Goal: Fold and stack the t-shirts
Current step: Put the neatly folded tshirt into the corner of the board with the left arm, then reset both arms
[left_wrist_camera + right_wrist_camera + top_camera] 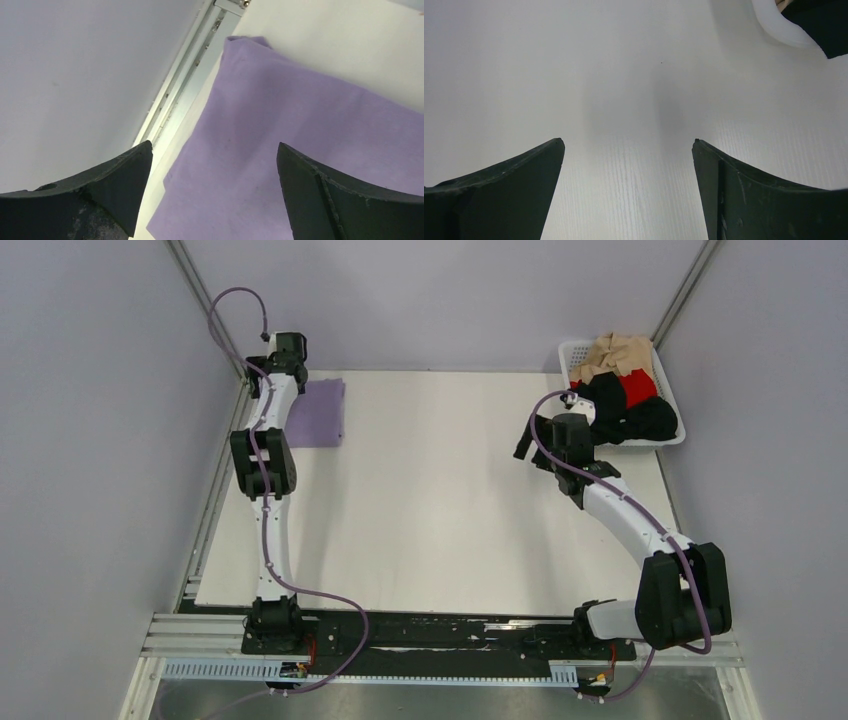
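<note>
The lavender t-shirt (320, 412) lies folded flat at the table's far left corner; it fills about a third of the left wrist view (300, 140). My left gripper (285, 348) is open and empty just above its far left part, jaws wide apart (214, 150). Black (625, 410), red (637, 386) and tan (618, 354) t-shirts lie bunched in the white basket (575, 352) at the far right. My right gripper (528, 445) is open and empty over bare table left of the basket (629, 145). A black shirt edge (824, 25) shows in the right wrist view.
A metal rail (185, 85) runs along the table's left edge beside the lavender shirt. The white basket rim (774, 25) is at the top right of the right wrist view. Grey walls enclose the table on three sides.
</note>
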Tool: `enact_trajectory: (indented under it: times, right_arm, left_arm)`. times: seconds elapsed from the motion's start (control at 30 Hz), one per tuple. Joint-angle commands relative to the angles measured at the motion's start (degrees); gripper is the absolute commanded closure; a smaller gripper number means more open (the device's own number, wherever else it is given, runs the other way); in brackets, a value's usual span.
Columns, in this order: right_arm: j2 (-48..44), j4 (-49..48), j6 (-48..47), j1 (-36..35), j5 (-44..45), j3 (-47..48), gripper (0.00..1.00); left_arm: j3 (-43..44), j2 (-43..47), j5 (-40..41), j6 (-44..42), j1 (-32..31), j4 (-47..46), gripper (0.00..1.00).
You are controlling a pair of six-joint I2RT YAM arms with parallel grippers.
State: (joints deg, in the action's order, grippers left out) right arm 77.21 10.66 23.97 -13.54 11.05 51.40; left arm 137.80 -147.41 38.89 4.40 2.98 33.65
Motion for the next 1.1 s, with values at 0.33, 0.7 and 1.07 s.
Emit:
enact_trajectory:
  times: [0.33, 0.7, 1.07]
  right_arm:
    - [-13.82, -2.53, 8.58, 3.31, -7.18, -11.27, 0.00]
    - [-30.40, -2.87, 11.29, 4.20, -7.54, -24.42, 0.00]
    - [-34.15, -4.84, 13.16, 4.30, -5.86, -27.40, 0.00]
  left_arm:
    - [-35.85, 37.48, -27.39, 17.80, -5.64, -5.37, 0.00]
    - [-83.32, 74.51, -29.57, 23.08, -23.41, -21.34, 0.00]
    - [-102.77, 100.81, -27.13, 21.45, -30.23, -22.74, 0.00]
